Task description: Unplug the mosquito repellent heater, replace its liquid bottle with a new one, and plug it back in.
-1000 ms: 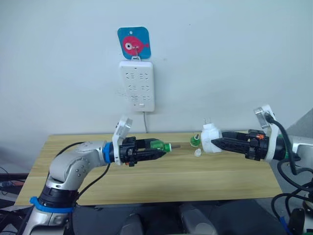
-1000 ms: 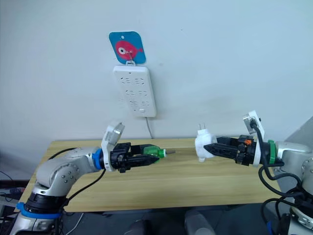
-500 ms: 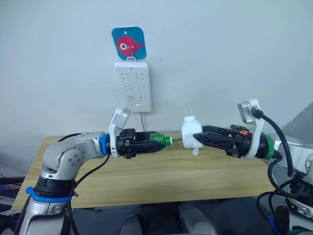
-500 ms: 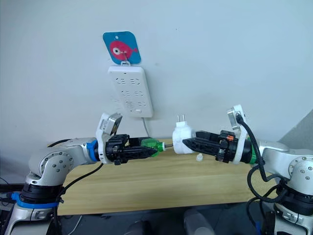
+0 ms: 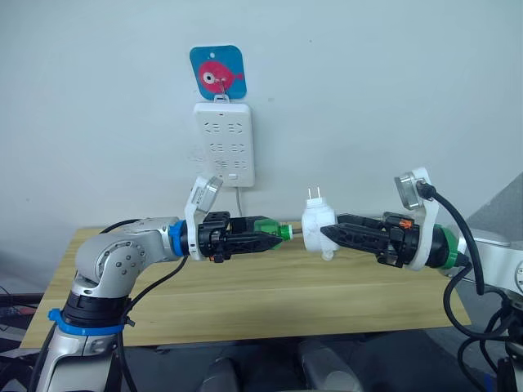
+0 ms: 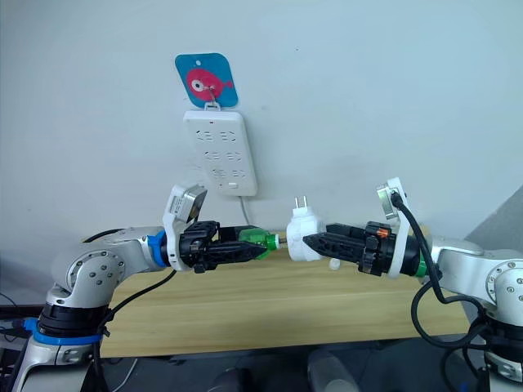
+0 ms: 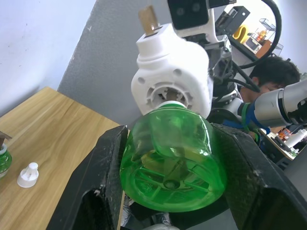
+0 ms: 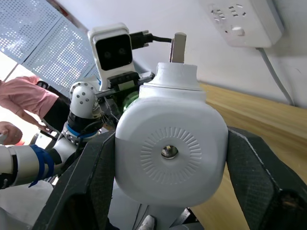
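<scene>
While both arms reach toward each other above the wooden table (image 5: 245,302), the left gripper (image 5: 263,237) is clamped on a green liquid bottle (image 5: 267,230), its two black fingers (image 7: 103,191) pressing the bottle's sides with the neck pointing away from the wrist. Facing it, the right gripper (image 5: 328,233) is closed around the mosquito repellent heater (image 5: 315,229), pinching the white body from both flanks, the two metal prongs (image 5: 314,193) sticking upward. The bottle's neck is still short of the round threaded opening in the heater's underside, with only the wick reaching across the gap to that socket (image 7: 169,93). Both items hang in the air between the grippers, clear of the tabletop. Just beyond the right gripper's fingertips and lower, a small white cap (image 5: 328,255) lies on the table, and the left wrist view shows that cap (image 7: 28,174) beside another green bottle (image 7: 3,158) standing at the picture's edge. Farther off, behind the left gripper, a white multi-socket power strip (image 5: 224,143) hangs on the wall from a blue hook plate with a pink fish (image 5: 218,73), its cord (image 5: 239,202) dropping toward the table. A person (image 7: 273,79) sits in the background past the heater.
</scene>
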### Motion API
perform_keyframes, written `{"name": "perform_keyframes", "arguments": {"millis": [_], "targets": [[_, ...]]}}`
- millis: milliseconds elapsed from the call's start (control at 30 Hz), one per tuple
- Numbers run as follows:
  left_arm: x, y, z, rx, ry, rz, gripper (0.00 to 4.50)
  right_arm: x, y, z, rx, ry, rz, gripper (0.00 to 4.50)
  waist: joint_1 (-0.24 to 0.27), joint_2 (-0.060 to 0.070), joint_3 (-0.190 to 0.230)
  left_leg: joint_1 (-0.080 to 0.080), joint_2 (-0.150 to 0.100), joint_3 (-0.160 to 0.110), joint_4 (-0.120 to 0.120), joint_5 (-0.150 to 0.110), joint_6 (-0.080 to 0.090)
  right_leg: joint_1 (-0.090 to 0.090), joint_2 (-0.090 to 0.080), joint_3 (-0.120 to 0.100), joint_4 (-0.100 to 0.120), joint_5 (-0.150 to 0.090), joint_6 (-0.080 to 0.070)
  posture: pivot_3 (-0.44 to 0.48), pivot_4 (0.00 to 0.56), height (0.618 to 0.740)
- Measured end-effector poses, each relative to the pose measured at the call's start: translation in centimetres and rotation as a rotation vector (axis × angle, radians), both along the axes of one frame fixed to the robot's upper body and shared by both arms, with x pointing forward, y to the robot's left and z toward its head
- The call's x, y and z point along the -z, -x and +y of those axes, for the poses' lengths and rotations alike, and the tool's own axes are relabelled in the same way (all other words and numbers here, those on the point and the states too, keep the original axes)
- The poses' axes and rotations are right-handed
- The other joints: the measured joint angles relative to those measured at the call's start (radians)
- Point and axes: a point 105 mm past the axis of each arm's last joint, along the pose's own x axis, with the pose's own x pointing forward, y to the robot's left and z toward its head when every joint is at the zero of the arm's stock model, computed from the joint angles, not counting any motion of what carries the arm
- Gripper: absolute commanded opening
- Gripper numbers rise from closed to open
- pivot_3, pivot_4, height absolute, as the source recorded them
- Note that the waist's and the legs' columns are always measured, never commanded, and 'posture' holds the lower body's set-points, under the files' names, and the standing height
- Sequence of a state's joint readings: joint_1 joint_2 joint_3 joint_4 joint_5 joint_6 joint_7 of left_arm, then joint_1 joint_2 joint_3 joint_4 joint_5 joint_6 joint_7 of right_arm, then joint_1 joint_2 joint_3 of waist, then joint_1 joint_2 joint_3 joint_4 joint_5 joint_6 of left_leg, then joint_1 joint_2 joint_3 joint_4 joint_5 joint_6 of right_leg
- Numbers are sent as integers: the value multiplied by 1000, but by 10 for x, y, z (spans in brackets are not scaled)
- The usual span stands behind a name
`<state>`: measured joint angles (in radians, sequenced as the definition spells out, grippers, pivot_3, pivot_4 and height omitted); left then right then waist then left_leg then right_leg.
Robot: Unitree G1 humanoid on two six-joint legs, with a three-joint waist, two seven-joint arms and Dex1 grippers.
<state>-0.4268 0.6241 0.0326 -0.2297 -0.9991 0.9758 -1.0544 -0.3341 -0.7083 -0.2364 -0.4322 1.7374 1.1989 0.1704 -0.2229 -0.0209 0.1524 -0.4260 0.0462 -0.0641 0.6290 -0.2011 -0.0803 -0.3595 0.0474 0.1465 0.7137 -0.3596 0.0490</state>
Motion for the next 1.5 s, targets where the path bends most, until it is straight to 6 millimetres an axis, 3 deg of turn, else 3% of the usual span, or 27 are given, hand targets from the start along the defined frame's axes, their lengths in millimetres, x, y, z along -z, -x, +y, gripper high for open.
{"name": "perform_keyframes", "arguments": {"millis": [1500], "targets": [[9, 7, -6, 27, -5, 21, 2369, 2, 3, 5, -19, 9, 15, 2953, 4, -1, -22, 1, 0, -2, 2, 0, 0, 2, 0, -2, 1, 0, 0, -205, 48, 733]]}}
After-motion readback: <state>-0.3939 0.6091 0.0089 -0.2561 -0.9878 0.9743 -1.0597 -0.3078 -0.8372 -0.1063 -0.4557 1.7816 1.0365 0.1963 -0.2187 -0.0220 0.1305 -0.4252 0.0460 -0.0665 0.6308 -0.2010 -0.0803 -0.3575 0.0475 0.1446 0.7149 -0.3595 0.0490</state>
